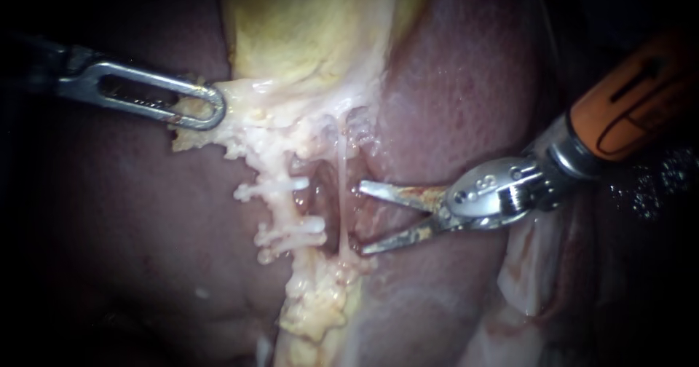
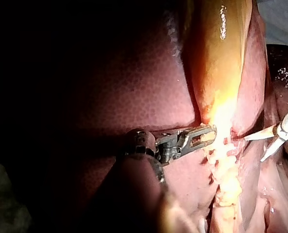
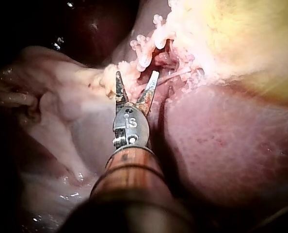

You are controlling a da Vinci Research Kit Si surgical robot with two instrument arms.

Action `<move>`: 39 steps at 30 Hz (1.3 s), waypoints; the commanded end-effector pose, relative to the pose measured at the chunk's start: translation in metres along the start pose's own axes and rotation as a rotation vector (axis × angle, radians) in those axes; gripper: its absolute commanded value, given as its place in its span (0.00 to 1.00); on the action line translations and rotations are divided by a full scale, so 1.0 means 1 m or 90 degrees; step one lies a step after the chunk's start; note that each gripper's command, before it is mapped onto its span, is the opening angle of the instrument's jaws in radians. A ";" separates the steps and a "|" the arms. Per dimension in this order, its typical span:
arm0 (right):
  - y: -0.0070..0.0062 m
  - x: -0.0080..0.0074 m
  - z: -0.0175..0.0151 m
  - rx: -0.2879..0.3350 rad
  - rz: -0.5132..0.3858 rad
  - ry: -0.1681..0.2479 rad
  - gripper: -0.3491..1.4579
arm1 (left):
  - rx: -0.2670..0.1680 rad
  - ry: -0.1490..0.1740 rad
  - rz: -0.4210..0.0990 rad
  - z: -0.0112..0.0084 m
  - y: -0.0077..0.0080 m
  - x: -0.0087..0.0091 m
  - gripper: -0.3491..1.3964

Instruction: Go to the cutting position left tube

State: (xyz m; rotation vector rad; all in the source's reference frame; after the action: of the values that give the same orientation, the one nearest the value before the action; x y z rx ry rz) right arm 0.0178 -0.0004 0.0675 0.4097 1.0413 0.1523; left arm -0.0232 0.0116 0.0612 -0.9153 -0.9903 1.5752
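Sideways, right instrument's pincer (image 1: 361,218) spread wide beside the tube (image 1: 341,192); left instrument's pincer (image 1: 213,109) tight on pale tissue (image 1: 255,130).

1. The left instrument (image 1: 212,109) has smooth, bright steel jaws, slotted and finely ridged inside. They pinch pale tissue (image 1: 196,137) that looks lumpy and wet.
2. The right instrument (image 1: 361,218) shows dull, brown-stained metal blades standing apart, a polished steel wrist, and a glossy orange sleeve behind it.
3. Just ahead of those blades, the white clips (image 1: 280,189) look smooth, like plastic.
4. The liver (image 1: 466,83) is wet and finely stippled, and the gallbladder (image 1: 306,25) is sleek and glossy.
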 end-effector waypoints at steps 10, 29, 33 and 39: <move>0.0016 -0.0022 0.0032 0.028 0.027 0.009 0.96 | 0.001 0.001 -0.004 0.0000 0.0001 0.0000 0.00; 0.0045 -0.0027 0.0053 0.112 0.000 0.043 0.96 | 0.001 0.000 -0.004 0.0000 0.0001 0.0000 0.00; 0.0045 -0.0020 0.0063 0.143 -0.008 0.067 0.94 | 0.001 0.000 -0.004 0.0000 0.0001 0.0000 0.00; 0.0040 -0.0009 0.0075 0.180 -0.015 0.093 0.90 | 0.000 0.000 -0.004 0.0000 0.0000 0.0000 0.00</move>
State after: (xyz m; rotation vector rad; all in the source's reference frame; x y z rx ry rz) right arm 0.0244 0.0010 0.0730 0.6471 1.2191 0.0103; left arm -0.0233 0.0116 0.0612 -0.9116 -0.9913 1.5702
